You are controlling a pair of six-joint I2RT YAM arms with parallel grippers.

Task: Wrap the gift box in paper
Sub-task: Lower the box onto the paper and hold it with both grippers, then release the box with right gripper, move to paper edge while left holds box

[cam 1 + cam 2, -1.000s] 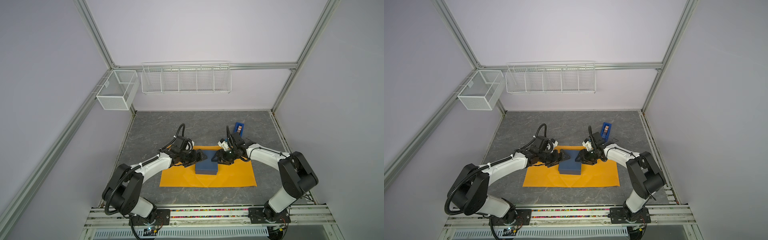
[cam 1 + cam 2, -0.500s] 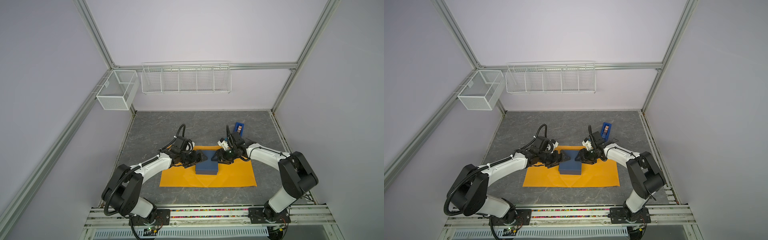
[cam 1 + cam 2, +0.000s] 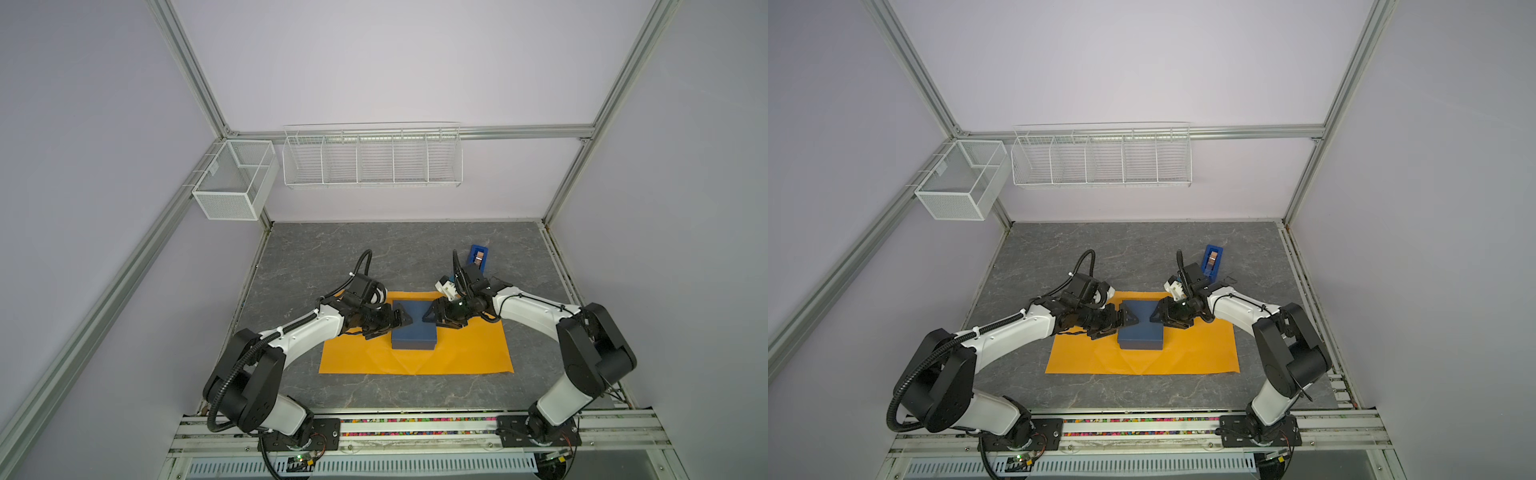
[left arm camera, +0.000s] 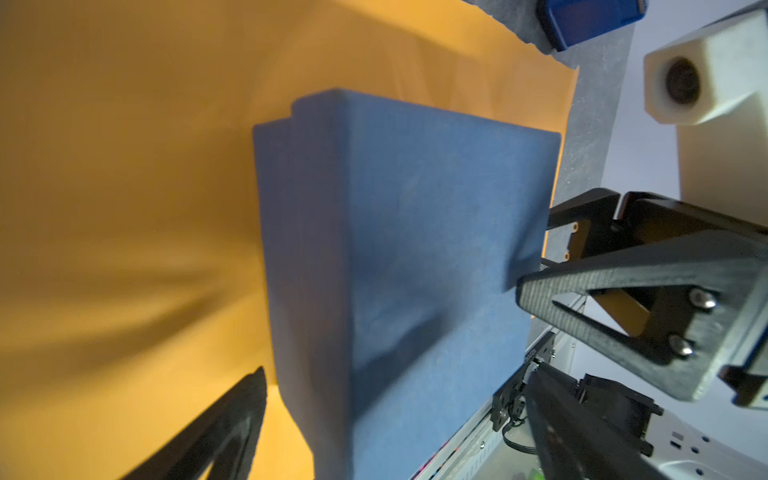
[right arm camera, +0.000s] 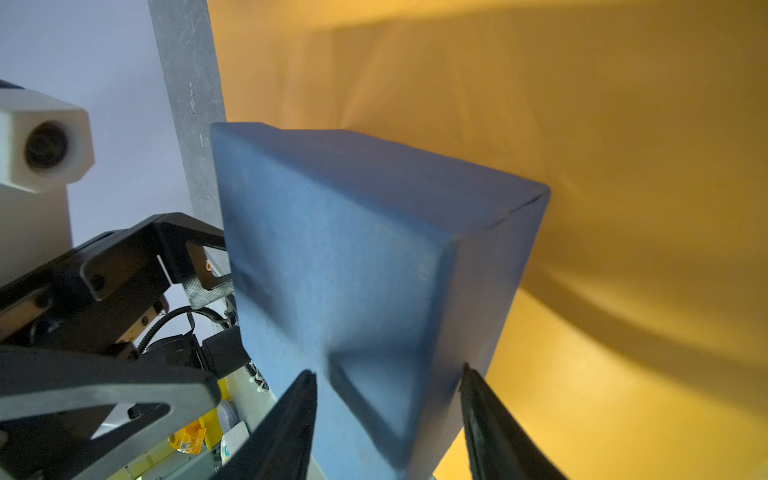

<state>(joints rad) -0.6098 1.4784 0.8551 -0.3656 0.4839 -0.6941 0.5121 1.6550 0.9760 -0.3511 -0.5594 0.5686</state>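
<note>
tape dispenser [image 3: 478,257]: tabletop [image 3: 332,257], rear right | wire rack [image 3: 372,160]: hung rear | mesh basket [image 3: 232,183]: rear-left

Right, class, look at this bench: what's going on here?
A navy gift box sits on a flat sheet of orange paper, near its far edge. The left gripper, jaws wide open, straddles the box's left side. The right gripper is at the right side, though whether it grips is unclear. No paper is folded over the box yet.
</note>
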